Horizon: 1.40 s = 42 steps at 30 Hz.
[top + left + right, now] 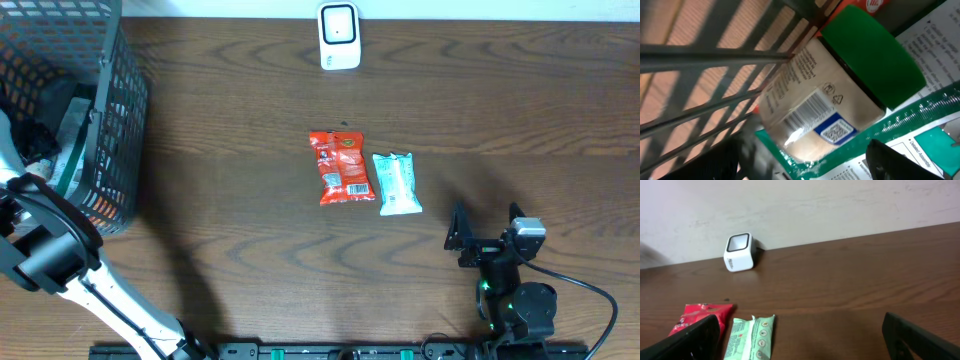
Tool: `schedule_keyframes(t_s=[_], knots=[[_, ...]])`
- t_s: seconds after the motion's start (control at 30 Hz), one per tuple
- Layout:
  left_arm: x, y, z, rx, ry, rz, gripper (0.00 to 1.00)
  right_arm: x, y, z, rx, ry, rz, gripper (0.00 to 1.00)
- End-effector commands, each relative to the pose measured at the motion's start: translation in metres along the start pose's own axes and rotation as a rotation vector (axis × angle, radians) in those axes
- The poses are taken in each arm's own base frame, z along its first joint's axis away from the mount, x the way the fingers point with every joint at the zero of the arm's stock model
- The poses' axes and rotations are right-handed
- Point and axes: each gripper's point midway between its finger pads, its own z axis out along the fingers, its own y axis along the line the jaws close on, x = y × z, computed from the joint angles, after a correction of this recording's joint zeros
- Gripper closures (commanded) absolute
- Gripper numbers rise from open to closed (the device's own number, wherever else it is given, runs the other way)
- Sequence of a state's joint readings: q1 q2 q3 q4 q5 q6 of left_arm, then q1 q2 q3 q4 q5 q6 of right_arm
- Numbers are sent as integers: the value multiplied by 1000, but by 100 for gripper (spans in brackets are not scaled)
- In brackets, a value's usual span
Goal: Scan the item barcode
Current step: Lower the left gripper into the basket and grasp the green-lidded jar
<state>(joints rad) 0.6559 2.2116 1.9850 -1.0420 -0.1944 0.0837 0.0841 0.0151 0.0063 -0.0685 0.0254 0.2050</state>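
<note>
Where the dark wood-grain desk [230, 100] meets a pale wall [840, 200], a white scanner [339, 36] stands at top centre. The jar [840, 100] lies inside the black wire basket [110, 150] at upper left, its long axis slanting from lower left up to the green lid [870, 55], barcode [804, 114] facing the camera. The left pincer [810, 167] gapes beside its lower end. The right pincer [485, 228] hangs open at lower right.

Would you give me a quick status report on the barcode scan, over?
Left gripper open inside wire basket, at green-lidded jar, barcode facing camera. Right gripper open, empty. Scanner unobstructed.
</note>
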Motion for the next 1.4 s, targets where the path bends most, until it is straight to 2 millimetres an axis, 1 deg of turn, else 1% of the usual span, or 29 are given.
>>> schedule_keyframes(t_s=[0.0,0.1,0.17,0.2,0.3,0.37,0.43,0.6,0.67,0.83,0.93,1.07,1.17,1.27,1.37], knots=[[3,-13,10,57,22,16,19,1,-1,0,5,2,4,1],[4,-14,13,57,30,17,19,1,-1,0,5,2,4,1],[4,-14,13,57,30,17,23,1,-1,0,5,1,4,1],[5,-15,13,63,32,18,27,1,-1,0,5,2,4,1],[6,-30,11,151,39,18,32,1,-1,0,5,2,4,1],[7,-43,9,225,40,17,33,1,-1,0,5,1,4,1],[6,-49,7,259,37,17,33,1,-1,0,5,2,4,1],[4,-49,7,259,29,21,33,1,-1,0,5,2,4,1],[0,-47,4,256,11,18,30,1,-1,0,5,1,4,1],[-23,-40,-22,253,-102,4,28,1,-1,0,5,2,4,1],[-35,-37,-33,250,-166,3,25,1,-1,0,5,2,4,1],[-39,-36,-32,237,-190,78,24,1,-1,0,5,2,4,1],[-41,-29,-26,185,-197,76,24,1,-1,0,5,2,4,1],[-47,-29,-26,183,-223,78,21,1,-1,0,5,1,4,1],[-52,-28,-27,181,-246,74,21,1,-1,0,5,2,4,1]])
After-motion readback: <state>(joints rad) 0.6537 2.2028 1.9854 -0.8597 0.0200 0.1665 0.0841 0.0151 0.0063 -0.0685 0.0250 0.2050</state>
